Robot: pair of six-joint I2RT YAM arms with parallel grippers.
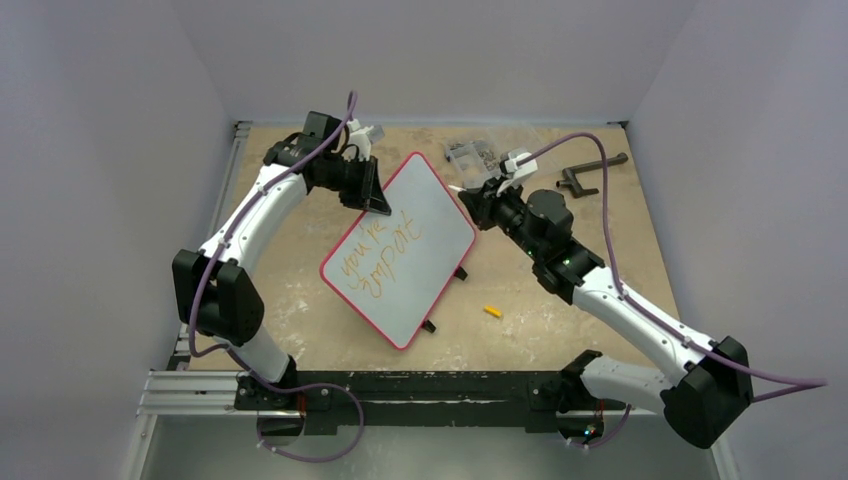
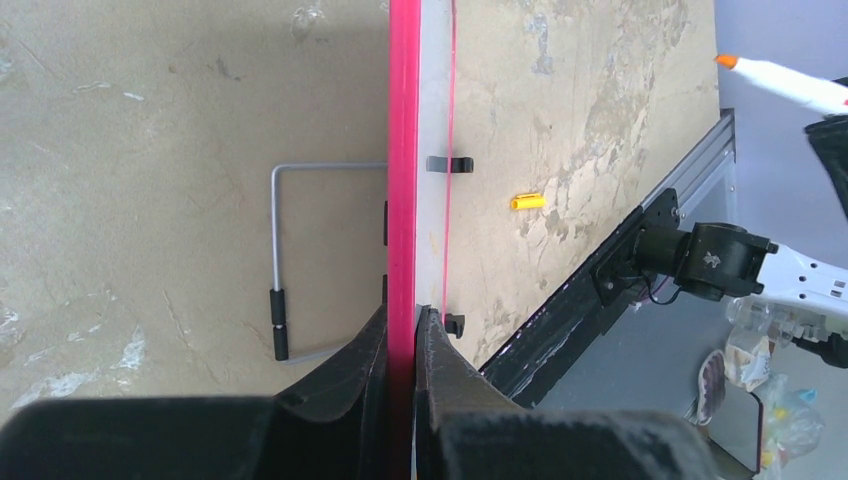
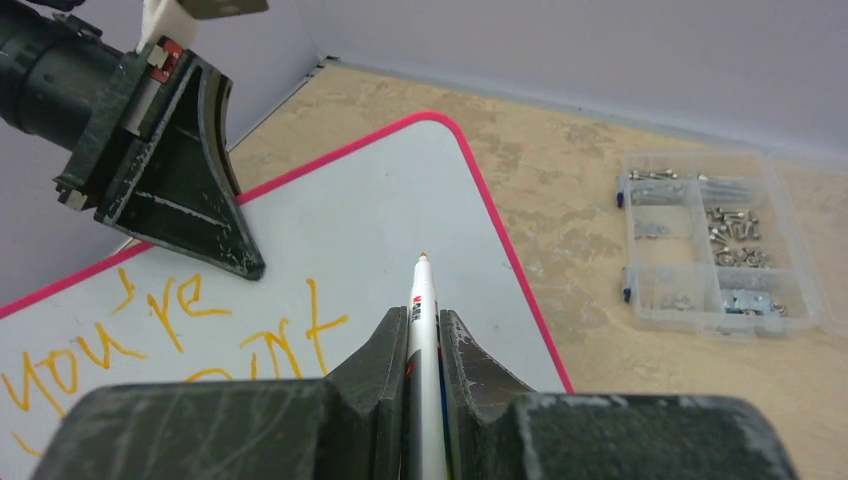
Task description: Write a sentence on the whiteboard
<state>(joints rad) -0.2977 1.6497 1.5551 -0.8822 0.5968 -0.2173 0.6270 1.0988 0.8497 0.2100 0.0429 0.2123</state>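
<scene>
The whiteboard [image 1: 430,205] with its red rim [image 2: 403,150] stands tilted in the middle of the table. My left gripper [image 1: 378,205] [image 2: 402,315] is shut on its far-left rim. Orange-yellow words of the sentence [image 1: 378,258] [image 3: 170,320] run in two slanted lines, beginning "you're". My right gripper [image 1: 470,195] [image 3: 423,318] is shut on a white marker [image 3: 422,300]. Its orange tip points at the bare white board [image 3: 380,210], right of the last letters. In the left wrist view the marker [image 2: 785,85] hangs well off the board's face.
A clear parts box [image 1: 470,152] [image 3: 715,240] with screws sits at the back, beside a black handle tool [image 1: 590,172]. A small yellow cap [image 1: 492,311] [image 2: 528,202] lies near the board's lower corner. A wire stand [image 2: 285,250] sits behind the board. An aluminium rail [image 1: 200,385] borders the near edge.
</scene>
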